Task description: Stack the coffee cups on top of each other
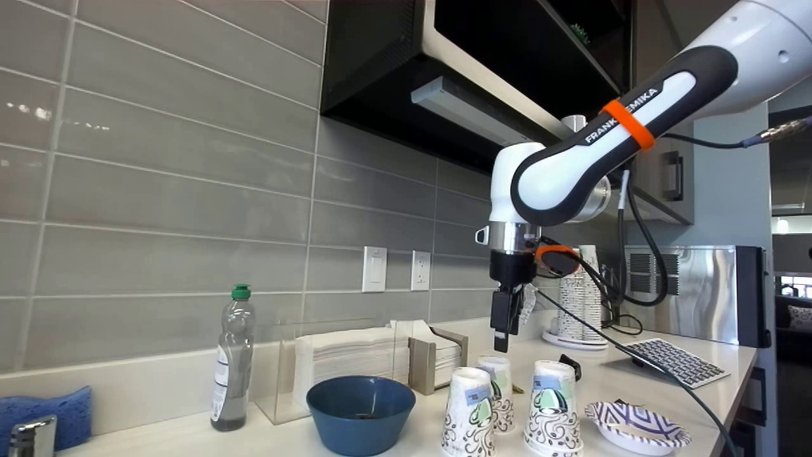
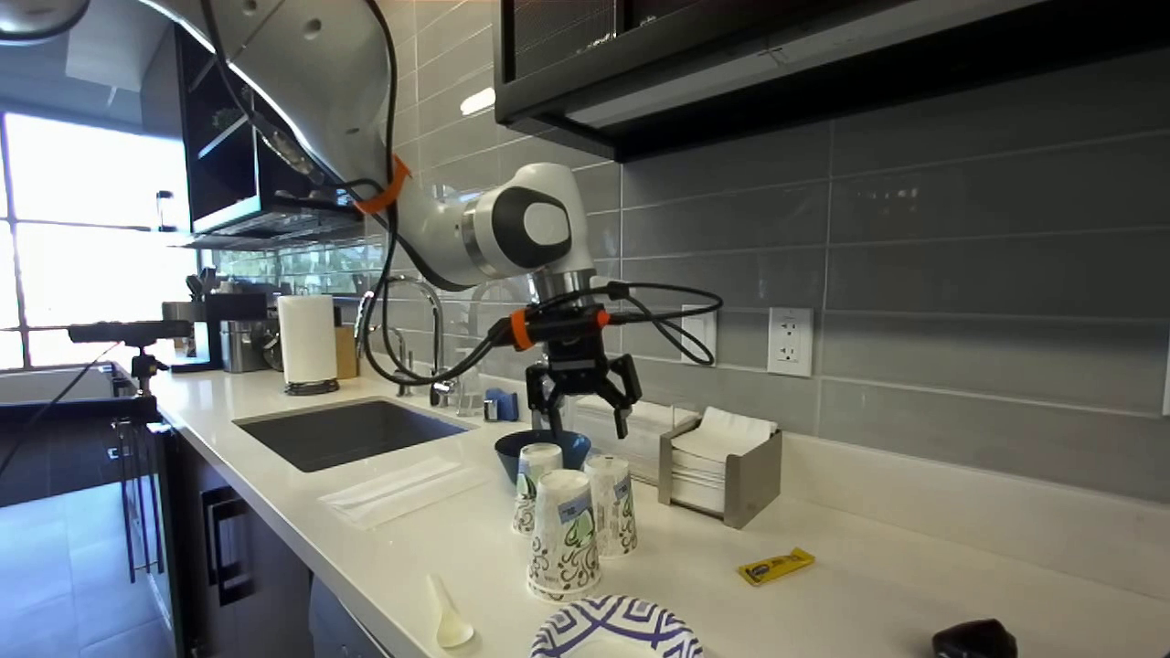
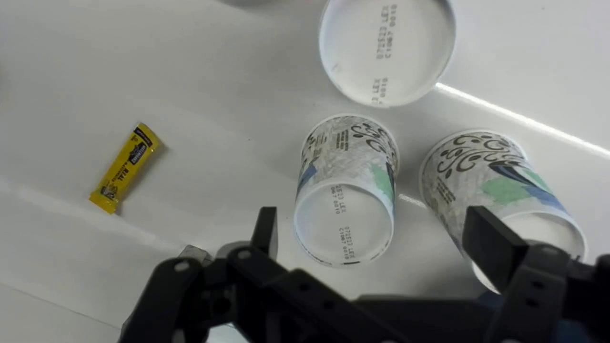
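At lower centre in an exterior view, three inverted cups (image 2: 564, 539) are being seen apart; their stacking is apparently being awaited. The fingers (image 3: 491, 250) are being held wide, empty.

You're in a kitchen: sunken sink (image 2: 352, 431), curved faucet (image 2: 438, 334), paper towel roll (image 2: 307, 340), tiled wall (image 1: 184, 184), dark overhead cabinet (image 1: 374, 57), white counter (image 2: 877, 589). You also get a green-capped bottle (image 1: 231, 374), blue sponge (image 1: 57, 412), napkin holder (image 2: 757, 482) and tall cup stacks (image 1: 571, 310). There's a keyboard (image 1: 675, 362) in your frame too; home or office kitchen, you can't tell.
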Controlling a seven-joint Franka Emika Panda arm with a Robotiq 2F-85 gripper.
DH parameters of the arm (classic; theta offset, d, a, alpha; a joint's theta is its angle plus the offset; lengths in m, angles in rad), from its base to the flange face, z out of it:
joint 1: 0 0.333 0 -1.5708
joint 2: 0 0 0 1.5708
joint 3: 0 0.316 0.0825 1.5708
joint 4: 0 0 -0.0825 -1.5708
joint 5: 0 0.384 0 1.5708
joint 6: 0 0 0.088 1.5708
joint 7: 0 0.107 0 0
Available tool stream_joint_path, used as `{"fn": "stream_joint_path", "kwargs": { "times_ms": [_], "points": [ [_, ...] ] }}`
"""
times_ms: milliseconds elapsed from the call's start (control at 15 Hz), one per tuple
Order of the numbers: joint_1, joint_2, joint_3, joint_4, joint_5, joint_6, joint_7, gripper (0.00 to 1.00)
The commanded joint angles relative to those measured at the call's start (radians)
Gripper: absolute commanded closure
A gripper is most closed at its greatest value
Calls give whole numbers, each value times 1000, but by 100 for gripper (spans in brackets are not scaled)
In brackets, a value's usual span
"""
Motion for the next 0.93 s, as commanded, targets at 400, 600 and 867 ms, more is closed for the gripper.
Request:
{"fn": "stream_joint_path", "kwargs": {
  "times_ms": [400,600,867],
  "points": [
    [-20,140,0,106,36,8,-73,0],
    [-23,159,2,117,40,13,-83,2],
    [-26,174,6,123,58,13,-97,39]
  ]
}}
